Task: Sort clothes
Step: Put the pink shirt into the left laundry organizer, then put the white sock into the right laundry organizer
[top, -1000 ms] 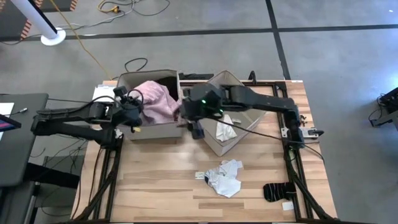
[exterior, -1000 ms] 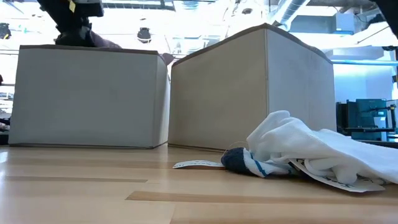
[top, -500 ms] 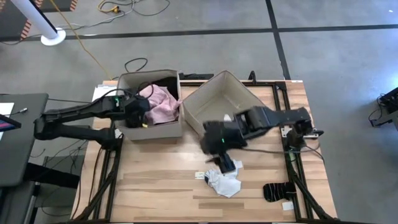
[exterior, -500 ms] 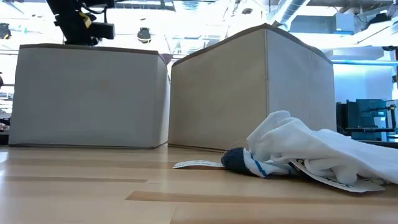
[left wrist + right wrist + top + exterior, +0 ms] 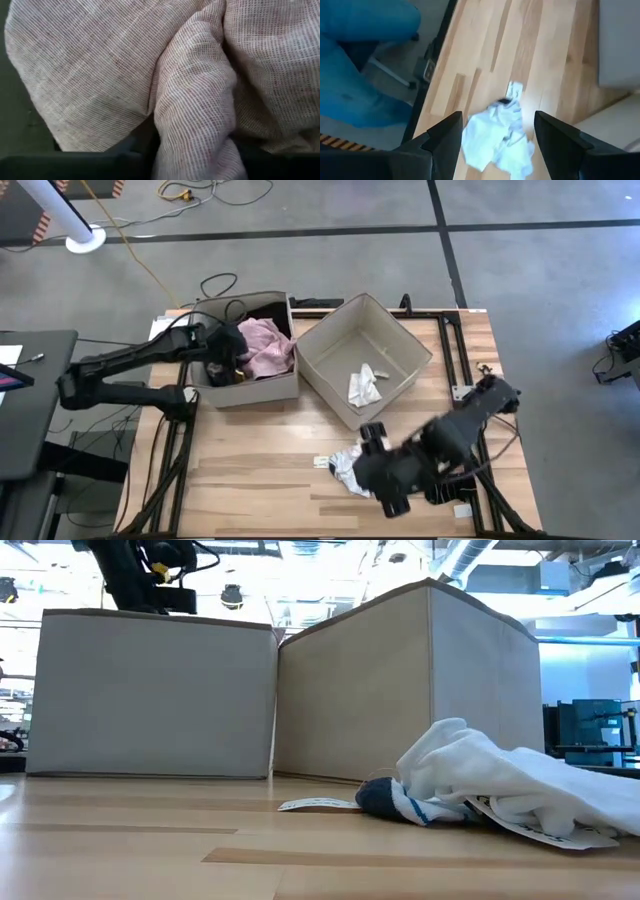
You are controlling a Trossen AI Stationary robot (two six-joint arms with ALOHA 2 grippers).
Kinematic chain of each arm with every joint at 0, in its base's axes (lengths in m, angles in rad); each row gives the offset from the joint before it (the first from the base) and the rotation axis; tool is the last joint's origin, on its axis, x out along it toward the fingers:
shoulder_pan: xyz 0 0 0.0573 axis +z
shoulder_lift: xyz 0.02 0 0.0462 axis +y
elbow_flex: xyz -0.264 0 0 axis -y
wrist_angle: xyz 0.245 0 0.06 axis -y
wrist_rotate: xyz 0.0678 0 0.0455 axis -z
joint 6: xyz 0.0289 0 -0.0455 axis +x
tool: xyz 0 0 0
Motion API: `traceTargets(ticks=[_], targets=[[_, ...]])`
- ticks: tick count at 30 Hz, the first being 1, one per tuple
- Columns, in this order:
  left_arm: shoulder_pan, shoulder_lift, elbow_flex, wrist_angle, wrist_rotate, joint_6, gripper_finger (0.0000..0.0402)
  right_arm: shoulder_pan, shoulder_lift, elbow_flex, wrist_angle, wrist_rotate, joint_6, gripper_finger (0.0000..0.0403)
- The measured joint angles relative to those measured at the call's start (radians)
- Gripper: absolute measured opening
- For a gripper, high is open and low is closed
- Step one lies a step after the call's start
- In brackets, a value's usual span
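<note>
Left gripper (image 5: 228,352) inside the left beige fabric box (image 5: 262,389), against the crumpled pink woven garment (image 5: 266,346) lying there; its fingers are opening. Right gripper (image 5: 496,131), fingers (image 5: 447,137) spread apart, above the small white-grey cloth piece (image 5: 345,468) on the wooden counter (image 5: 250,470). Another white piece (image 5: 364,384) lies in the right box (image 5: 340,405).

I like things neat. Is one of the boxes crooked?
Yes. The right box sits turned at an angle to the table edge, one corner against the left box, which stands square. A pink garment bulges over the left box's rim.
</note>
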Motion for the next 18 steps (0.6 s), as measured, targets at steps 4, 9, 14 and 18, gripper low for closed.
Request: traceTargets(ticks=[4, 9, 14, 18], targets=[[0.004, -0.015, 0.02, -0.042, -0.004, 0.003, 0.0158, 0.069, 0.0, -0.083, 0.013, 0.045, 0.092, 0.0258], [0.003, -0.053, 0.128, -0.111, -0.011, -0.014, 0.0197, 0.125, 0.001, -0.202, 0.032, 0.055, 0.223, 0.0258], [-0.012, -0.099, 0.281, -0.19, -0.015, -0.026, 0.0207, 0.171, 0.001, -0.315, 0.074, 0.097, 0.337, 0.0258], [-0.026, -0.129, 0.392, -0.246, -0.017, -0.048, 0.0207, 0.203, 0.001, -0.382, 0.116, 0.127, 0.402, 0.0258]])
